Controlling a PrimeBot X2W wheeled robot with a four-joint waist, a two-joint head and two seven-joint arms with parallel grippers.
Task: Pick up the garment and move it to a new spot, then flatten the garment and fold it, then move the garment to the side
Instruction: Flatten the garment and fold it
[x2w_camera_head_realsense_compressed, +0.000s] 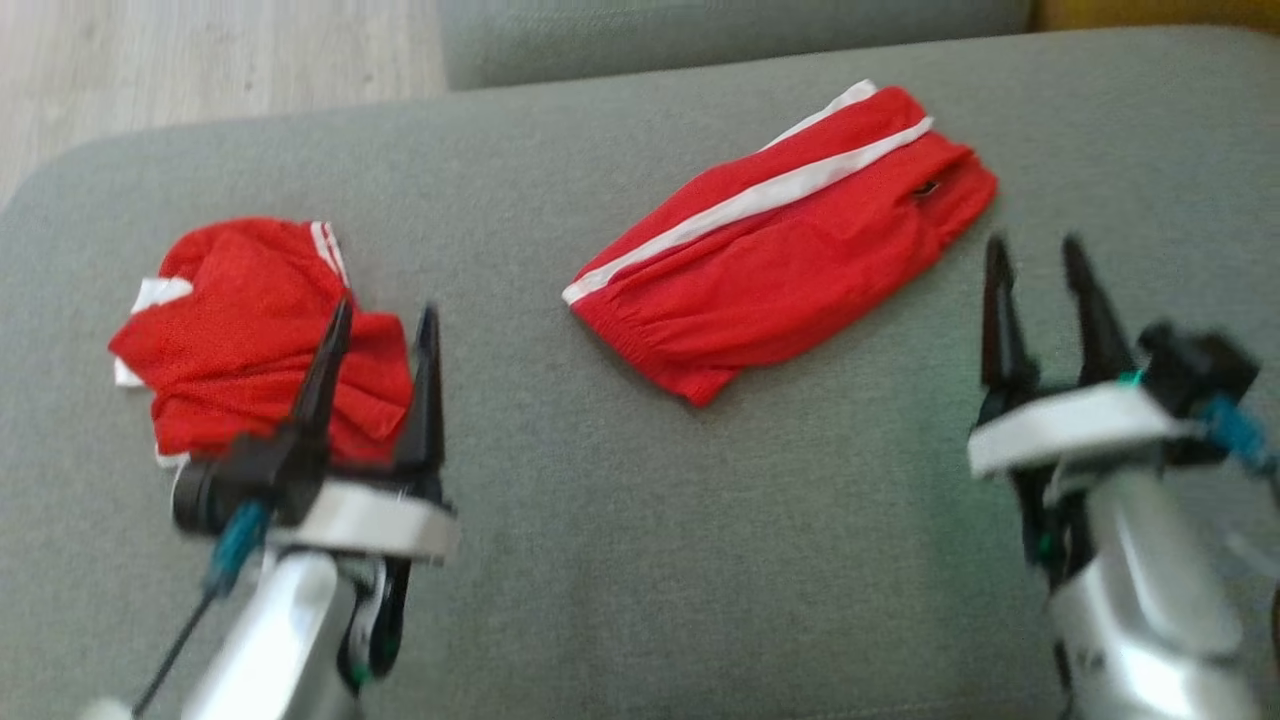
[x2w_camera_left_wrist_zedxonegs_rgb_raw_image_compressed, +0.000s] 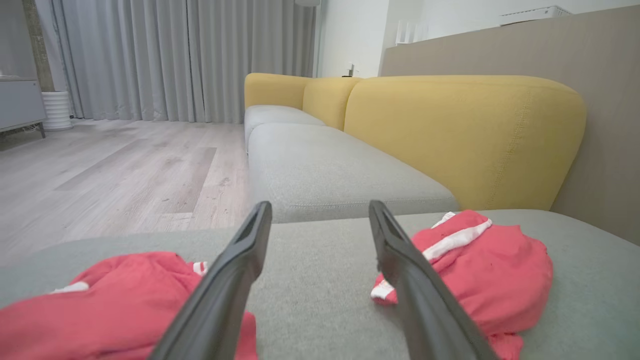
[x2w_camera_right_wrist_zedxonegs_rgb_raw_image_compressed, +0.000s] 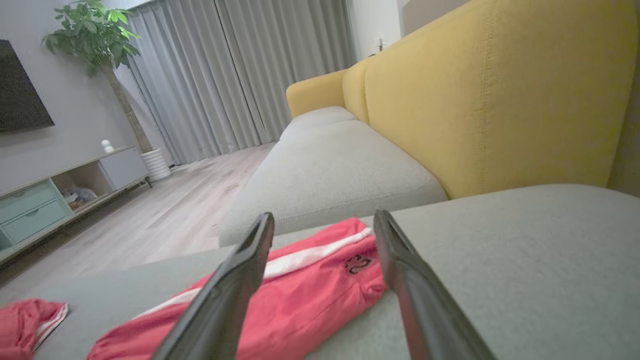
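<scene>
Red crumpled garment (x2w_camera_head_realsense_compressed: 260, 330): near left on grey cushion (x2w_camera_head_realsense_compressed: 640, 560) — unflattened.
Left gripper (x2w_camera_head_realsense_compressed: 388, 310): fingers apart at its right edge; pinch a raised fold, lift clear.
Right gripper (x2w_camera_head_realsense_compressed: 1035, 245): fingers apart, empty.

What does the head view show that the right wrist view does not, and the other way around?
The head view adds the left tool, open, by the crumpled garment. The right wrist view adds the curtains, a plant and a low cabinet. Both share the folded garment, the crumpled garment, the grey cushion and the right tool, open.
</scene>
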